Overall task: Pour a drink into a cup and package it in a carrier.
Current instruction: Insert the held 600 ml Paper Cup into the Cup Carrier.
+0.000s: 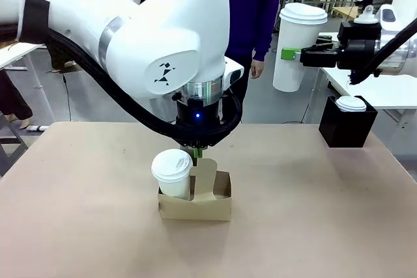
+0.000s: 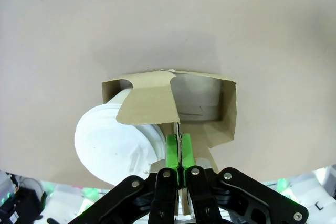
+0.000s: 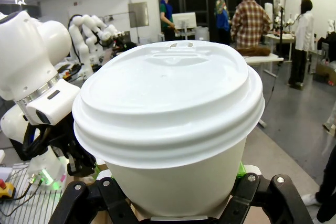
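Left gripper (image 2: 179, 148) clenched on the carrier's (image 1: 195, 208) upright handle panel (image 2: 149, 106), pads pinching the cardboard from above. Lidded cup (image 1: 172, 170) seated in the carrier left of the panel; empty slot (image 2: 202, 100) right of it. Right gripper (image 1: 301, 55) grasps tall cup (image 3: 168, 108), lid on, high above and well right of the carrier. Step, likely: seat it in the empty slot. Advice: left pins the carrier flat on table (image 1: 78, 213); bring tall cup upright over the slot, clear of the panel, lower straight, release only once bottomed
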Controlling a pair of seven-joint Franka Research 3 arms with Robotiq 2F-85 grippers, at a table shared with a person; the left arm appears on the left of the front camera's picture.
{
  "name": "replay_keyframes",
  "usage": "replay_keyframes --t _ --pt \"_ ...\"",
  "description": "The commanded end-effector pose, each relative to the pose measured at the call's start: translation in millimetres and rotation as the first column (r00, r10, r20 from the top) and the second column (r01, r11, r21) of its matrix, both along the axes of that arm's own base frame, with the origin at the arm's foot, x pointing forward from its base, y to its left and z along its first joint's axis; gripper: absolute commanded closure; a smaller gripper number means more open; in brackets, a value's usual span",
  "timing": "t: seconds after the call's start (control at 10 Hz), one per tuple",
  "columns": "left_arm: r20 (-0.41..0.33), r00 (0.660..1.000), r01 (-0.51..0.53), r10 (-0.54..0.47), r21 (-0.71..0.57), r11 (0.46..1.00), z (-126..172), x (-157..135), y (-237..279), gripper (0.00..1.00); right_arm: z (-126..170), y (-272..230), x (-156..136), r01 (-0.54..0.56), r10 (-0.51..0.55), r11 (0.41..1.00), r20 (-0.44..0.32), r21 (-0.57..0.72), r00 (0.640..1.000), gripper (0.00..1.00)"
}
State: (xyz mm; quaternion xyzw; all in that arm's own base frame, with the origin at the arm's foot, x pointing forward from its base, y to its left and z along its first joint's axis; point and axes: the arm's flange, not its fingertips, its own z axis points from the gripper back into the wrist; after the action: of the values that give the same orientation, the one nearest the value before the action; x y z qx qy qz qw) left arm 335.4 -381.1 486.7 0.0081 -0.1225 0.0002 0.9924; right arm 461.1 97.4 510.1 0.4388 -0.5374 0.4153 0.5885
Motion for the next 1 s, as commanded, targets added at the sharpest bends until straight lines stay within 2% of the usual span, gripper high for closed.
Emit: replay_keyframes --t 0.0,0.3,0.4,0.5,0.6,0.7,0.8,0.9 --pt "0.001 1.0 0.004 -0.004 0.004 1.0 0 -3 3 0.98 3 2 -1 0.007 -0.007 1.0 0.017 -0.005 1.0 0.2" --pt "0.001 1.0 0.004 -0.004 0.004 1.0 0 -3 3 0.98 3 2 -1 0.007 -0.007 1.0 0.017 -0.005 1.0 0.2" --pt "0.0 1.0 -0.001 0.001 -0.001 1.0 0 0 1 0.46 3 2 -1 0.007 -0.007 1.0 0.017 -0.005 1.0 0.2" --pt "0.002 1.0 0.022 -0.022 -0.014 1.0 6 0 8 0.4 3 2 -1 0.007 -0.007 1.0 0.017 -0.005 1.0 0.2" --pt "-0.008 0.999 0.046 -0.047 -0.034 0.998 15 0 16 0.0 3 2 -1 0.007 -0.007 1.0 0.017 -0.005 1.0 0.2" --pt "-0.012 0.997 0.073 -0.074 -0.05 0.996 25 -1 26 0.0 0 0 0 0.0 0.0 1.0 0.0 0.0 1.0 0.2" --pt "-0.029 0.993 0.108 -0.111 -0.081 0.991 38 -2 39 0.0 -7 2 7 -0.062 0.062 0.998 -0.027 0.009 0.998 0.2" --pt "-0.016 0.989 0.146 -0.148 -0.087 0.985 50 -2 55 0.15 -18 4 14 -0.122 0.122 0.993 -0.039 0.001 0.992 0.2"
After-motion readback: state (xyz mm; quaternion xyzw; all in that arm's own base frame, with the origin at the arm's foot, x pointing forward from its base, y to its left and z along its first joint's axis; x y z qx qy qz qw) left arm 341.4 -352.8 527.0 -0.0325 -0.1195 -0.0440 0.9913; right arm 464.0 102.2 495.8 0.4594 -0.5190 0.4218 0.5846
